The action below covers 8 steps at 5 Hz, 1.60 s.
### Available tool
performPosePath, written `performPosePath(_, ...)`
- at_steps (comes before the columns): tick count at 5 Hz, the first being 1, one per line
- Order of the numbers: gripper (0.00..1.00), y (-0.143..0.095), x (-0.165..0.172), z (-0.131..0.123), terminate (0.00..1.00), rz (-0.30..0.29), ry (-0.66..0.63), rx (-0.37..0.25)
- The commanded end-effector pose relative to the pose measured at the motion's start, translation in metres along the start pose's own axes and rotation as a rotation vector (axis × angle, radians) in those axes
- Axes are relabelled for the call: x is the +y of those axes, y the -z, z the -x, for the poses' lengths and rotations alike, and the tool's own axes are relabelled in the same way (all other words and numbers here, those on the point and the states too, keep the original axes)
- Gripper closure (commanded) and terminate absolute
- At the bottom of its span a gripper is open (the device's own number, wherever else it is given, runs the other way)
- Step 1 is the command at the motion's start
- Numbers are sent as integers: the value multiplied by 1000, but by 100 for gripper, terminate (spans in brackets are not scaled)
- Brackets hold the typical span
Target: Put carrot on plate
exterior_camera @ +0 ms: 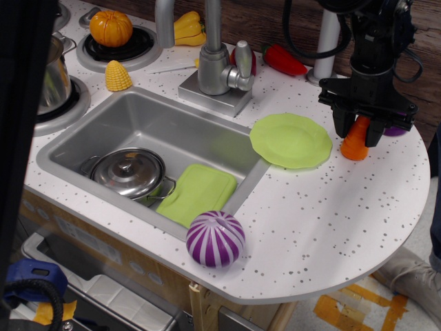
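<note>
The orange carrot [355,147] stands upright on the white counter at the right, just right of the lime-green plate [291,141], which lies flat beside the sink. My black gripper [358,131] has come down over the carrot. Its two fingers stand one on each side of the carrot and press against it; the carrot's tip is hidden between them. The carrot's base still rests on the counter.
A purple eggplant [397,129] sits right behind the gripper. A red pepper [284,61] and a grey post [328,41] stand at the back. The sink [138,121] holds a lidded pot [129,172] and a green pad [196,193]. A purple striped ball [216,238] lies near the front edge.
</note>
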<state>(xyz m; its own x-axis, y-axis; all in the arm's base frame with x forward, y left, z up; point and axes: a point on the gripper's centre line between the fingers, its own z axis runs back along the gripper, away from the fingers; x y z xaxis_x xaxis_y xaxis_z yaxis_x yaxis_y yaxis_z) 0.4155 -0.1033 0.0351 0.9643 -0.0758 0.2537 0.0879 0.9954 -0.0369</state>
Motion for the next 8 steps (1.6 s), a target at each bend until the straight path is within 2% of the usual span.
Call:
performPosePath(1,100,-47,-11,-21,0,-22,-7,-13)
performPosePath(2,100,-61,3,-19,0,-48,25,13)
performPosePath(3,100,-63,22,-12,0,-109,56,6)
performPosePath(4,100,-59,40,1,0,-135,70,-14)
performPosePath(5,100,-55,54,9,0,-121,75,-14)
performPosePath(7,100,-33,70,18,0,-94,99,-58)
performPosePath(8,0,-31,69,18,0,-66,120,-74)
